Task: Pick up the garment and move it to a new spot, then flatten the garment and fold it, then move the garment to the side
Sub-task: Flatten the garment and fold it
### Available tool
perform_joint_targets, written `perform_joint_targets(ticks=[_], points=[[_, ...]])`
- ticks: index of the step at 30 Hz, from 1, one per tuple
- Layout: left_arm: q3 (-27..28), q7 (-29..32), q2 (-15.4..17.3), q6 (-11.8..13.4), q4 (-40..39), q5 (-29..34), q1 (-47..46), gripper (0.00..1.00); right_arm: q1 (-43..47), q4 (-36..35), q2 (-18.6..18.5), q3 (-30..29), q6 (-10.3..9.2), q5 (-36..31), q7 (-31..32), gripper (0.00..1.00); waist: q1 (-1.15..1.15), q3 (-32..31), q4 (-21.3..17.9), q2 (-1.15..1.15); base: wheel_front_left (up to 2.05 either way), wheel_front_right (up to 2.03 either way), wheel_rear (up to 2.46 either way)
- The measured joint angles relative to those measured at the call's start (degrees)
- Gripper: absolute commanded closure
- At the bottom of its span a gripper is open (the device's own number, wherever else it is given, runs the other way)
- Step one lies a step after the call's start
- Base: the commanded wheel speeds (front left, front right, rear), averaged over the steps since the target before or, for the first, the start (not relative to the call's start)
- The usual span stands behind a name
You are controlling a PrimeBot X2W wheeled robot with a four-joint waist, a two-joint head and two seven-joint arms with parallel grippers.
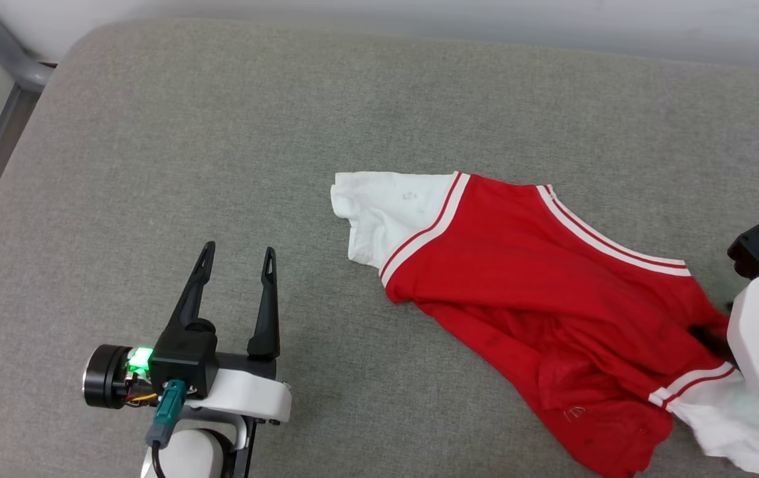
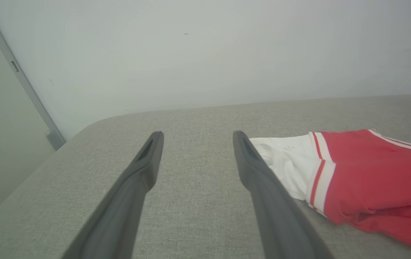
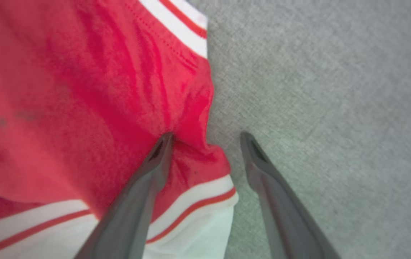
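Your right gripper (image 3: 207,135) stands spread wide and clamps nothing: one finger lies on the garment (image 3: 83,90), the other on the bare grey padded surface (image 3: 334,108), with the cloth's red edge between them, just by the striped seam of a white sleeve. Your left gripper (image 1: 240,249) is spread too and empty, over the near left part of the surface, well apart from the cloth. The garment lies crumpled on the right half, one white sleeve toward the middle, the other at the near right corner
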Motion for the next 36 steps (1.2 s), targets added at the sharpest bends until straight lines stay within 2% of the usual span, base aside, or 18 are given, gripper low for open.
perform_joint_targets(ticks=[1,5,9,16,20,25,29,36], points=[[0.2,0.0,0.0,-0.1,0.1,0.0,0.0,0.00,0.0,0.1,0.1,0.4,0.01,0.3,-1.7,1.00,0.00,-0.2,-0.2,0.00,0.00,0.00,0.00],[0.6,0.0,0.0,-0.2,0.3,0.3,0.2,0.00,-0.5,-0.5,0.5,0.9,0.13,0.1,-9.5,1.00,0.00,-1.5,-1.0,0.00,0.00,0.00,0.00],[1.1,0.0,0.0,-0.3,0.3,0.4,1.4,0.00,-0.6,-3.2,-1.3,-0.3,0.13,0.0,-15.2,1.00,0.00,-3.3,-1.8,0.00,0.00,0.00,0.00],[1.5,0.0,0.0,-0.4,-0.1,0.6,3.2,0.00,-0.7,-7.3,-5.9,-4.1,0.13,-1.0,-17.0,1.00,0.00,-5.2,-2.9,0.00,0.00,0.00,0.00],[1.5,0.0,-0.3,-0.7,-0.4,0.8,3.2,0.00,-2.6,-8.6,-6.8,-6.2,0.13,-2.2,-15.4,1.00,0.00,-4.9,-2.5,0.00,0.00,0.00,0.00],[1.1,0.0,-1.0,-1.1,-0.5,1.0,2.8,0.00,-6.8,-8.7,-5.6,-7.9,0.13,-3.8,-11.7,1.00,0.01,-3.5,-1.5,0.00,0.00,0.00,0.00],[1.1,0.0,-1.3,-1.2,-0.5,1.0,1.7,0.00,-11.1,-6.1,-3.9,-7.6,0.13,-5.4,-8.6,1.00,0.00,-1.9,-0.5,0.00,0.00,0.00,0.00],[0.9,0.0,-2.3,-1.8,-0.4,1.0,-0.2,0.00,-15.3,4.8,3.3,-4.8,0.13,-7.2,-6.9,1.00,0.01,1.3,0.9,0.00,0.00,0.00,0.00]])
